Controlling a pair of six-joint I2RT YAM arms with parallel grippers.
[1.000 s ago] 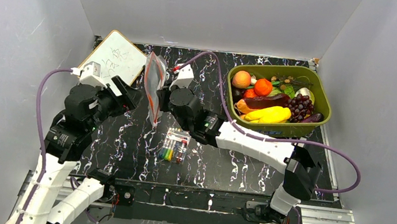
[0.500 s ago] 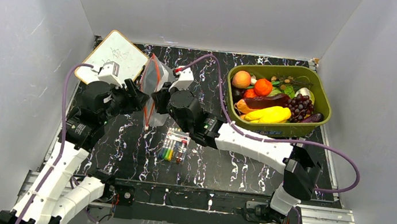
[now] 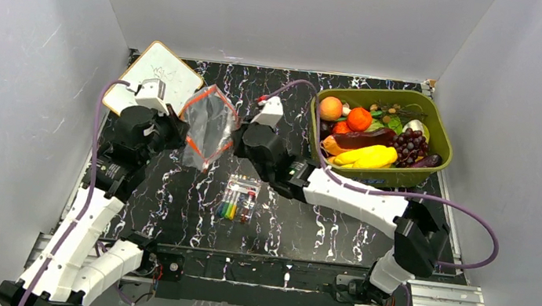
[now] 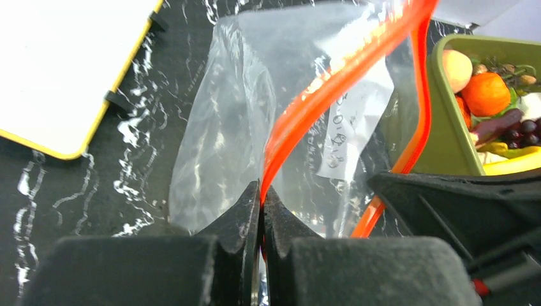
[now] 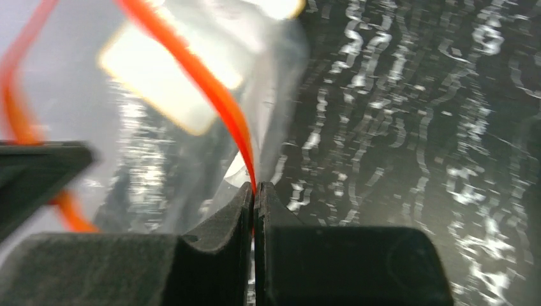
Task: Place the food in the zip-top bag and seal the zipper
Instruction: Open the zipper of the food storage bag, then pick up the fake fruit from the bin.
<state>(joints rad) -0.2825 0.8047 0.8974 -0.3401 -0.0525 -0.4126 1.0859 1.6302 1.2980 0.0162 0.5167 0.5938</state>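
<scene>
The clear zip-top bag hangs above the table between my two grippers, its mouth pulled open into a diamond. Its red-orange zipper runs along the mouth. My left gripper is shut on the zipper strip of one lip; from above it sits at the bag's left. My right gripper is shut on the strip of the other lip, at the bag's right. The food, toy fruits and vegetables in orange, yellow and purple, lies in the green bin. Nothing shows inside the bag.
The olive-green bin stands at the back right. A whiteboard with a yellow edge lies at the back left. A pack of coloured markers lies on the black marbled table in front of the bag.
My left gripper moved in and shut on the bag's left lip. The right gripper moved right, and the bag's mouth went from a flat upright sheet to spread open.
</scene>
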